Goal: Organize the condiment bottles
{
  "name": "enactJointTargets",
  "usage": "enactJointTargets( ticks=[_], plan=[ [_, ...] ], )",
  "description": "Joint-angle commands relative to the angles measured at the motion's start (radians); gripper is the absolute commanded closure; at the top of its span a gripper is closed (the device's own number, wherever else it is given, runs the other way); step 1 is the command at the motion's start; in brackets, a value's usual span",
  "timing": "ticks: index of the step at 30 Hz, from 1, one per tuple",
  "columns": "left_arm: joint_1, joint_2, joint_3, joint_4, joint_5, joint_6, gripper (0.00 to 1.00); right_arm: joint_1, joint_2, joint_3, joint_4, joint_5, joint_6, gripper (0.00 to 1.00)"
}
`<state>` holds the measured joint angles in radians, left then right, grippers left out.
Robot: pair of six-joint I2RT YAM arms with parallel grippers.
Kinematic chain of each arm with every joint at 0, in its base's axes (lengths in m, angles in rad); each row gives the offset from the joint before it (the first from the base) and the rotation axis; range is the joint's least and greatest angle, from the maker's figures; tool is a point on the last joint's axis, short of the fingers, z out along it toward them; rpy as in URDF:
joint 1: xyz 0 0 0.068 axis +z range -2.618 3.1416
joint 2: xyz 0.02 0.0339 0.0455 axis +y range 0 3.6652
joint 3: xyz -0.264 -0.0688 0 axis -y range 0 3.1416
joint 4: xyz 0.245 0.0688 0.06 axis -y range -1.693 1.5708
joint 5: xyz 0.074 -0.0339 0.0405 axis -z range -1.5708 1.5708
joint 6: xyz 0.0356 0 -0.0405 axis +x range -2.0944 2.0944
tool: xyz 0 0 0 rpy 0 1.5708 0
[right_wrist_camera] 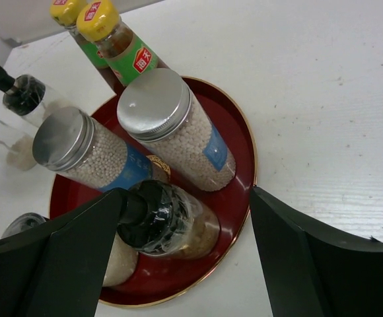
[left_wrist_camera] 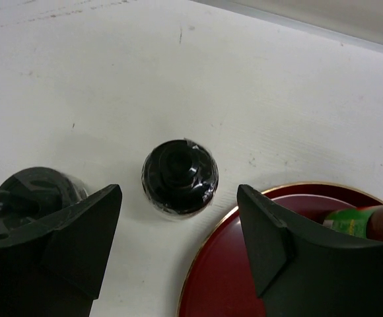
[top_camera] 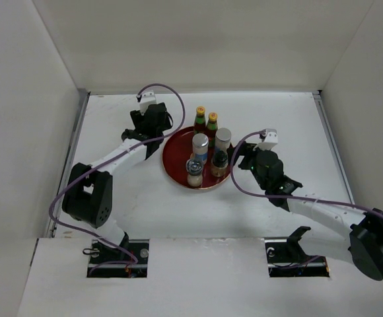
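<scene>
On the round red tray point(top_camera: 175, 163) stand two red sauce bottles point(top_camera: 200, 119) with yellow caps, two silver-lidded jars point(top_camera: 223, 139), and two shakers point(top_camera: 219, 160). In the right wrist view one shaker point(right_wrist_camera: 162, 218) sits between the open fingers of my right gripper point(right_wrist_camera: 188, 193), close against the left finger. My left gripper point(left_wrist_camera: 179, 193) is open over the table left of the tray. A dark-capped shaker point(left_wrist_camera: 179, 177) stands just ahead of its fingertips, and another point(left_wrist_camera: 33, 191) is partly behind the left finger.
White walls enclose the table on three sides. The tray rim point(left_wrist_camera: 244, 206) lies under my left gripper's right finger. A sauce bottle point(left_wrist_camera: 363, 221) shows past that finger. The two off-tray shakers point(right_wrist_camera: 23, 94) stand at the right wrist view's left edge.
</scene>
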<state>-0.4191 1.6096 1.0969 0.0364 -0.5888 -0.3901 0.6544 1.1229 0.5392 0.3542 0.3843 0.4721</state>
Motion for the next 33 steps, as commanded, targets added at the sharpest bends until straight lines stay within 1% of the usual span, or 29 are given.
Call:
enactJointTargets(
  ticks=[1,8,12,19,20,22,24,26,28,33],
  plan=[
    [0.013,0.024,0.070,-0.001,-0.009,0.037,0.30,-0.008,0.008,-0.007,0.085,-0.015,0.016,0.15],
    [0.030,0.087,0.127,-0.032,-0.009,0.036,0.30,-0.008,0.025,-0.004,0.085,-0.018,0.011,0.13],
    [0.042,0.121,0.136,-0.032,0.006,0.020,0.27,-0.008,0.025,-0.002,0.085,-0.018,0.007,0.12],
    [0.044,0.171,0.147,-0.035,0.029,0.008,0.30,-0.012,0.020,-0.005,0.085,-0.018,0.008,0.12],
    [0.041,0.176,0.149,-0.032,0.030,0.007,0.31,-0.014,0.020,-0.005,0.085,-0.018,0.010,0.12],
    [0.041,0.179,0.147,-0.029,0.032,0.004,0.39,-0.014,0.020,-0.007,0.085,-0.018,0.010,0.12],
    [0.041,0.170,0.138,-0.024,0.027,-0.007,0.52,-0.014,0.015,-0.008,0.085,-0.016,0.010,0.12],
    [0.033,0.135,0.126,-0.020,0.021,-0.013,0.61,-0.019,0.006,-0.012,0.085,-0.015,0.010,0.12],
    [0.024,0.087,0.107,0.002,0.009,-0.006,0.64,-0.022,0.000,-0.015,0.085,-0.018,0.013,0.12],
    [-0.013,-0.059,0.055,0.072,-0.019,0.025,0.66,-0.017,0.020,-0.007,0.085,-0.018,0.011,0.12]
  ],
)
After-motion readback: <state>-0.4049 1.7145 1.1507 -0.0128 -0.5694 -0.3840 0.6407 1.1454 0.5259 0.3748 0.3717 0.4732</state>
